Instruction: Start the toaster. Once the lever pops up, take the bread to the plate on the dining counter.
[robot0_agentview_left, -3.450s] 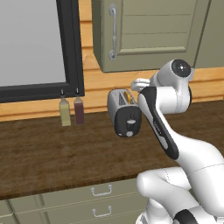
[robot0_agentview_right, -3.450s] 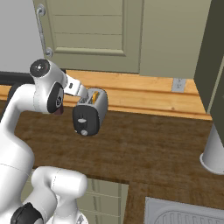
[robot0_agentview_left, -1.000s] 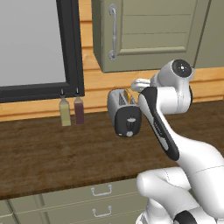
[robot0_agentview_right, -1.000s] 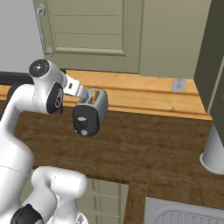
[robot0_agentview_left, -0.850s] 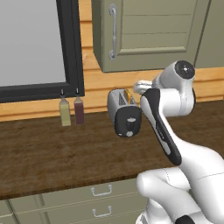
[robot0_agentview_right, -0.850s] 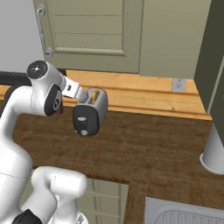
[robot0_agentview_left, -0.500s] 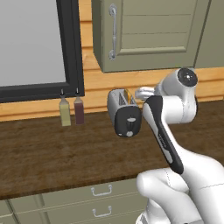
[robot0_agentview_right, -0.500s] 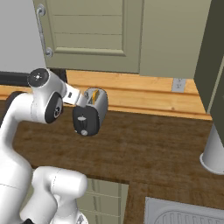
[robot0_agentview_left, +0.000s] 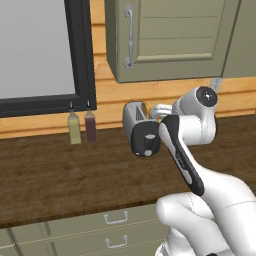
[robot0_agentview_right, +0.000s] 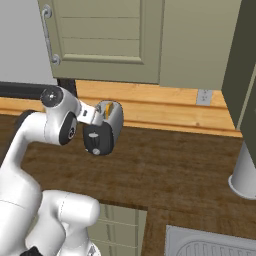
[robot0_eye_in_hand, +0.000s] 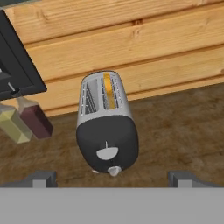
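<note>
Approaching: compared with half a second earlier, the white arm's elbow is sitting a little lower to the right of the small rounded silver two-slot toaster (robot0_agentview_left: 140, 131) in the left base view, and the hand is sitting back from it.
Meaning for the task: judging by this approach, the lever press is probably still to come; the bread is not yet ready to lift.
End effector (robot0_eye_in_hand: 112, 178): its two grey fingertips (robot0_eye_in_hand: 40, 178) are standing wide apart, released, gripping nothing, with the toaster's glossy black end panel between and beyond them.
Lever: the small white half-round tab is sitting about midway down the black panel.
Bread (robot0_eye_in_hand: 108, 90): the thin tan-orange slice is popped up, sticking out of the toaster's right slot.
Toaster's place: on the dark wooden bench (robot0_agentview_left: 60, 175), against the pale plank wall.
Neighbours: a yellow-green bottle (robot0_agentview_left: 74, 128) and a dark red bottle (robot0_agentview_left: 90, 126) are standing left of the toaster, well apart from it.
Overhead: an olive cupboard door (robot0_agentview_left: 175, 37) is hanging above the toaster.
Obstruction: nothing is lying between hand and toaster.
</note>
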